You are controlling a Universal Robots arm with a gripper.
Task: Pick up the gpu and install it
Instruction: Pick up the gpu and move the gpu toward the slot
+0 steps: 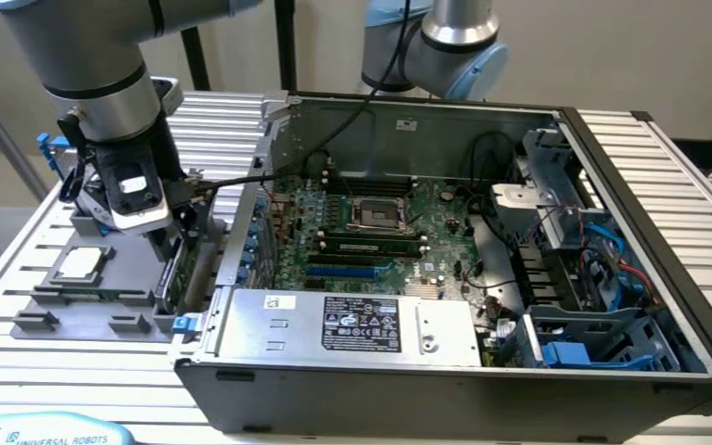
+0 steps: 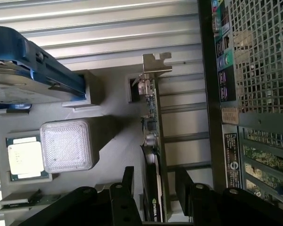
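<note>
Astride the thin black, green-edged gpu card [image 2: 151, 136], the gripper [image 2: 155, 181] held its jaws wide, gaps on both sides, nothing gripped. That one gpu stood on edge in one grey holder tray [image 1: 84, 320] at the desk's [image 1: 34, 371] edge on the exterior view's left, beside one open computer case [image 1: 455, 399]. Pickup and installing both remained. One silver CPU chip [image 2: 24, 160] and one blue-framed hard drive [image 2: 19, 77] shared the tray.
</note>
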